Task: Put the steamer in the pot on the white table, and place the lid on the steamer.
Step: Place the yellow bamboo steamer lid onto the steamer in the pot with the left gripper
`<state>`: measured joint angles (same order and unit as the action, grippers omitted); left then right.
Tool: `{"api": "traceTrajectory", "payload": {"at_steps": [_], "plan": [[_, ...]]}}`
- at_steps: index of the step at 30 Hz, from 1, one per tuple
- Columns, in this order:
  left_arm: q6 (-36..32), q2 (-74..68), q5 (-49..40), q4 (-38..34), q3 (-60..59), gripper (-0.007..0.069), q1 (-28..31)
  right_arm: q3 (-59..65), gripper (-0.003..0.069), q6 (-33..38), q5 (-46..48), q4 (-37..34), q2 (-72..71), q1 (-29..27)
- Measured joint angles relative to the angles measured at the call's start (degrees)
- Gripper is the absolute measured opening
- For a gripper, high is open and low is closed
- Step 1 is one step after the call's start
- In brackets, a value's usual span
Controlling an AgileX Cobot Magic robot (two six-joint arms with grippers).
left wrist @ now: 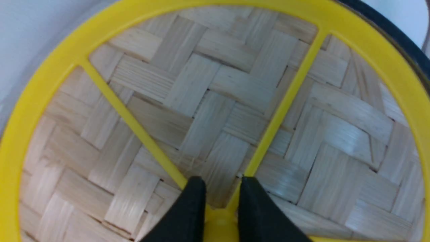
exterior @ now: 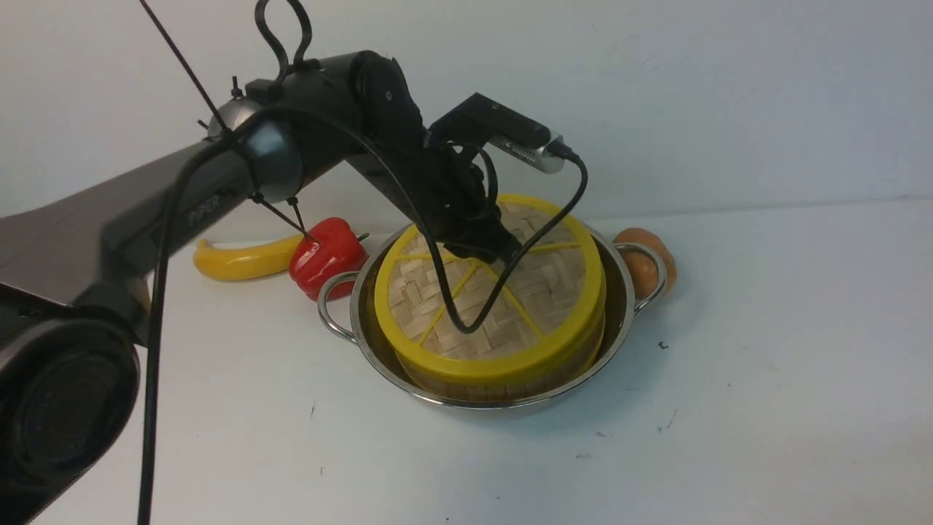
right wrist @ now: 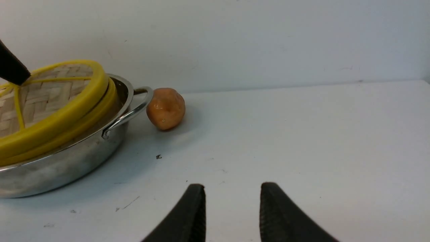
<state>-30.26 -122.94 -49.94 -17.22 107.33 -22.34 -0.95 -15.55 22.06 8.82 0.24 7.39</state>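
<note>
The left arm [exterior: 109, 226] loomed closest, reaching out over the white counter [exterior: 765, 379]. On that counter stood the pot [exterior: 624, 292], and the steamer [exterior: 437, 384] sat down inside it, so the first half of the job looked done. The lid [exterior: 415, 299] lay across the steamer's top. From the right wrist view it seemed slightly tilted, one edge riding higher than the basket's rim, so I would not have called it seated. The left hand [left wrist: 220, 181] was pinched on the lid's central yellow knob [left wrist: 220, 223], its fingers close on either side. What seemed left was to settle the lid flat and let go. The right hand [right wrist: 231, 188] hung low over the counter, apart from the pot, fingers spread and holding nothing.
</note>
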Motion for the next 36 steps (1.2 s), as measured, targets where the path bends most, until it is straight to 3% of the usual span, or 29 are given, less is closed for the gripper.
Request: {"api": "traceTrajectory", "payload": {"at_steps": [15,25,36], "plan": [[-0.1,-0.2,2.0,2.3,0.2,0.0114,-0.8,0.0,0.0243,0.1,0.0,0.0,0.0,0.0],[-4.7,-1.1,3.4,2.1,0.4,0.0114,-1.9,0.0,0.0243,0.1,0.0,0.0,-0.2,0.0],[-5.2,-1.2,3.1,2.7,0.7,0.0114,-2.9,0.0,0.0243,0.1,0.0,0.0,-0.2,0.0]]}}
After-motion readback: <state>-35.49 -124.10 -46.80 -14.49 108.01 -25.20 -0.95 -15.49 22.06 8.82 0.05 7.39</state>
